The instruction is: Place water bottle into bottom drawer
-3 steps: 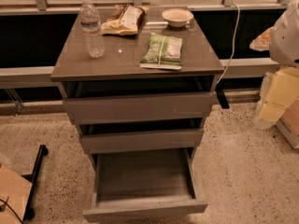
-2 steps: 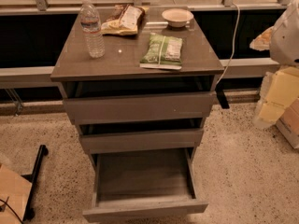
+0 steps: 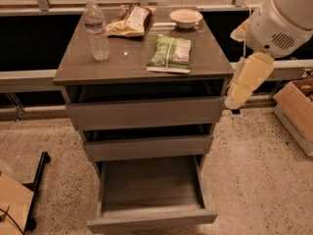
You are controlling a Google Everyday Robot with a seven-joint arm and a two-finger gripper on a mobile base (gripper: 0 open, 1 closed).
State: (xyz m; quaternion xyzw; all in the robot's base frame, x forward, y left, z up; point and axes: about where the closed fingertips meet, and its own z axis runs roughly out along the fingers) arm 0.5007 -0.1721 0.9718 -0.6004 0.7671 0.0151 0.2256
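Note:
The water bottle (image 3: 96, 29) is clear and ribbed with a white cap. It stands upright on the front left of the cabinet top (image 3: 122, 62). The bottom drawer (image 3: 149, 192) is pulled open at the foot of the cabinet and its inside is bare. My arm comes in from the upper right. My gripper (image 3: 234, 101) is beside the cabinet's right edge, higher than the cabinet top. It is far from the bottle and holds nothing that I can see.
A green snack bag (image 3: 169, 54), a brown chip bag (image 3: 128, 21) and a small bowl (image 3: 185, 17) lie on the cabinet top. The two upper drawers (image 3: 144, 112) stand slightly ajar. A cardboard box (image 3: 298, 111) sits at the right, and a black stand (image 3: 36, 180) at the lower left.
My arm has swung left, from the right edge of the view to the cabinet's right side. The bottle and the drawers have not moved.

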